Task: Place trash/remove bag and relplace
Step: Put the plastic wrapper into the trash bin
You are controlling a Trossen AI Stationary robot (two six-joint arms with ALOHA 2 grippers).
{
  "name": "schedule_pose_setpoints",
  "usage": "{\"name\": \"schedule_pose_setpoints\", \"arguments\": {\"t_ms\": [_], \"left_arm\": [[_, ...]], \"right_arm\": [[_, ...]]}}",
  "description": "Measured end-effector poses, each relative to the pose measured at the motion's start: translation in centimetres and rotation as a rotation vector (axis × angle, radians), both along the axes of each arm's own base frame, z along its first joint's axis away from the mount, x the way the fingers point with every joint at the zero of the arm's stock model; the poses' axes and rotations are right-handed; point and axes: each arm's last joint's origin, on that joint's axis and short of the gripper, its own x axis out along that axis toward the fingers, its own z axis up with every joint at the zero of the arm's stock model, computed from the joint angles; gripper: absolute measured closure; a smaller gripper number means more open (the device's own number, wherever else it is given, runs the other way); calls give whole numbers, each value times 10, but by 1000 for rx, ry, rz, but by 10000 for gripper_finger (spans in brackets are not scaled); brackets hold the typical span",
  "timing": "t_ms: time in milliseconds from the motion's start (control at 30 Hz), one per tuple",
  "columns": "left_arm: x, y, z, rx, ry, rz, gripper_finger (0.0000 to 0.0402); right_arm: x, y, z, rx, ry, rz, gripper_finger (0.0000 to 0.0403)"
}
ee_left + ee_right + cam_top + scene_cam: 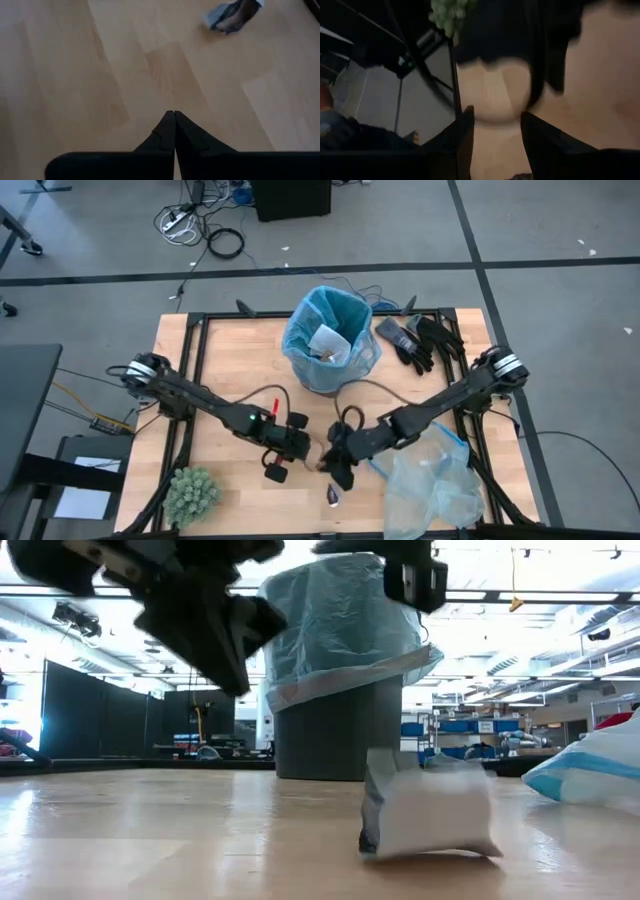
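The bin (330, 340) stands at the table's far middle, lined with the sky-blue bag (300, 330) folded over its rim; white and brown trash (328, 345) lies inside. One silvery-white wrapper (333, 495) lies on the table near the near edge; the low view shows the same wrapper (430, 810). My left gripper (298, 452) hovers shut just left of it, with the wrapper (232, 12) ahead of its shut fingertips (173, 114). My right gripper (338, 470) hangs open above the table close by the wrapper, its fingers (465, 125) empty.
A pale, clearer plastic bag (430, 480) lies at the table's near right. Black gloves (420, 340) lie right of the bin. A green spiky plant ball (190, 492) sits at the near left corner. The two grippers hang close together at the near middle.
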Motion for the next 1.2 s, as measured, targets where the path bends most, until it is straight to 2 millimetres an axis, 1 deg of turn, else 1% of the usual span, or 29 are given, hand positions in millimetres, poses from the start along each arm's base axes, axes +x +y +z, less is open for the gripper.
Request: {"name": "schedule_pose_setpoints", "arguments": {"t_ms": [67,133,167,233,300,367,500,633,733,833,967,1067,1200], "left_arm": [[-5,3,16,-13,-34,13,393],[-11,6,27,-13,-52,35,393],[-15,8,30,-4,-45,40,393],[-19,9,35,4,-51,53,393],[-24,12,45,5,-76,65,393],[-28,15,50,17,-83,81,393],[-36,18,61,21,-106,91,392],[-46,23,76,8,-153,124,392],[-56,27,90,-11,-191,152,392],[-65,31,100,-22,-227,173,392],[-74,34,112,-52,-269,188,392],[-81,37,120,-79,-296,203,392],[-89,40,131,-109,-346,211,392]], "right_arm": [[0,10,-18,4,56,38,255],[-6,14,-37,-20,164,52,255],[-5,17,-37,-2,150,47,255],[-3,19,-29,22,122,12,255],[-4,21,-31,11,119,-14,255],[-8,23,-37,-14,145,-22,255],[-7,28,-33,-1,110,-29,255],[-5,30,-52,-42,158,-38,255],[-4,31,-53,-31,151,-35,255],[-3,31,-60,-45,168,-35,255],[-1,33,-59,-32,147,-16,255],[0,34,-66,-40,164,-1,255],[2,35,-69,-33,159,3,255]]}}
